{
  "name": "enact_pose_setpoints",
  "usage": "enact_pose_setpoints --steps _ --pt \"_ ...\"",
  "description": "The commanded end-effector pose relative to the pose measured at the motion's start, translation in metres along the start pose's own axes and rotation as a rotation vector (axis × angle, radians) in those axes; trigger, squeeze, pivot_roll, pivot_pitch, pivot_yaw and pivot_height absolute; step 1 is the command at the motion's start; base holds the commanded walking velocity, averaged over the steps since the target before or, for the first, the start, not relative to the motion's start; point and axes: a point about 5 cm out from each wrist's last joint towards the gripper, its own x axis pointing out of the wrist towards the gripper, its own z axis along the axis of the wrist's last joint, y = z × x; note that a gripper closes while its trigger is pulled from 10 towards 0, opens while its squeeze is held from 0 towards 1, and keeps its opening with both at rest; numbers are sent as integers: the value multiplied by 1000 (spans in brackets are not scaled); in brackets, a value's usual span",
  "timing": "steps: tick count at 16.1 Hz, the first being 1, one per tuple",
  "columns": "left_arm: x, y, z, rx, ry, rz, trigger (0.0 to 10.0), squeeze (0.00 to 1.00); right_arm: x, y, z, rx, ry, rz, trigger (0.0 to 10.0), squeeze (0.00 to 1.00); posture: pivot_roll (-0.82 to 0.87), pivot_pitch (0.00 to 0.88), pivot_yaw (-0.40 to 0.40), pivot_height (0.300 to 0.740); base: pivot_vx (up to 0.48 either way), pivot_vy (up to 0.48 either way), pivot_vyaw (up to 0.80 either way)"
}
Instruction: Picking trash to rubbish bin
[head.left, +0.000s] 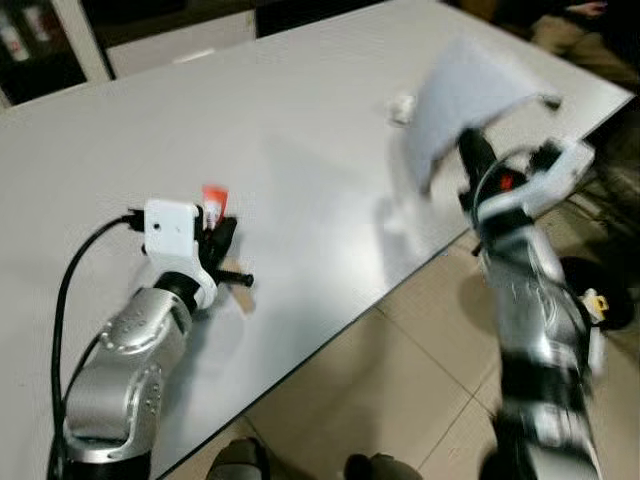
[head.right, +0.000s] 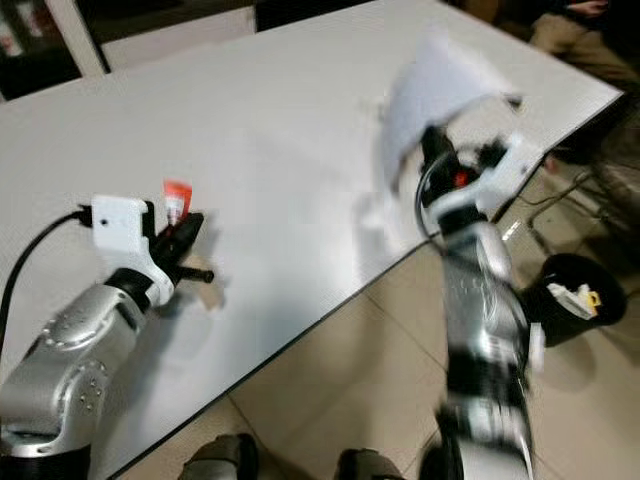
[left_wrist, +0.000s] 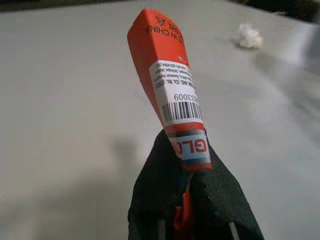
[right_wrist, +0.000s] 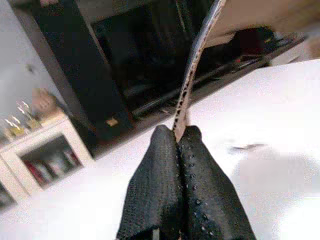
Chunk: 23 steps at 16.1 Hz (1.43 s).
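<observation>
My left gripper (head.left: 217, 228) is shut on a red wrapper (left_wrist: 170, 85) with a barcode label, held just above the white table (head.left: 280, 130) near its front left. My right gripper (head.left: 470, 150) is shut on the edge of a flat white sheet (head.left: 462, 100), lifted over the table's right side and blurred by motion. In the right wrist view the sheet (right_wrist: 197, 60) stands edge-on between the closed fingers (right_wrist: 160, 190). A crumpled white scrap (head.left: 402, 108) lies on the table just left of the sheet. A black rubbish bin (head.right: 570, 295) with trash inside stands on the floor to the right.
The table's front edge runs diagonally across the view, with tiled floor (head.left: 400, 380) below it. A person's legs (head.right: 570, 30) show at the far right corner. A white shelf unit (right_wrist: 35, 150) and dark cabinet (right_wrist: 90, 75) stand behind the table.
</observation>
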Motion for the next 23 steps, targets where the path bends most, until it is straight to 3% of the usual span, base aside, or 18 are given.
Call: enact_pose_setpoints --steps 1,4,7,11,14,18,21,23 --pt "-3 -1 -6 46 22 59 10000 0 -14 13 7 -84 6 19 10000 0 -23 100 -56 740 0 0 0" --pt "-8 -8 -15 84 66 63 10000 0 -41 17 3 -236 46 -31 10000 0 -29 108 -54 740 0 0 0" --pt "-15 -18 -20 21 79 -40 10000 0 -68 14 -6 -323 123 -138 10000 0 -30 110 -52 740 0 0 -800" --pt "-14 -23 -15 -13 -57 5 10000 0 -83 15 -10 -344 167 -196 10000 0 -33 105 -54 740 0 0 -800" --pt "-16 -22 -17 -48 -50 16 10000 0 -94 16 -16 -359 213 -219 10000 0 -37 105 -54 740 0 0 -800" --pt "-22 -16 -28 42 -12 -67 10000 0 -110 7 -35 -346 354 -278 10000 0 -42 102 -55 740 0 0 -800" --pt "-22 -16 -29 30 -17 -82 10000 0 -116 3 -43 -328 400 -289 10000 0 -45 104 -56 740 0 0 -800" --pt "-24 -14 -32 70 -4 -86 10000 0 -123 -2 -54 -346 459 -291 10000 0 -51 108 -53 740 0 0 -800"
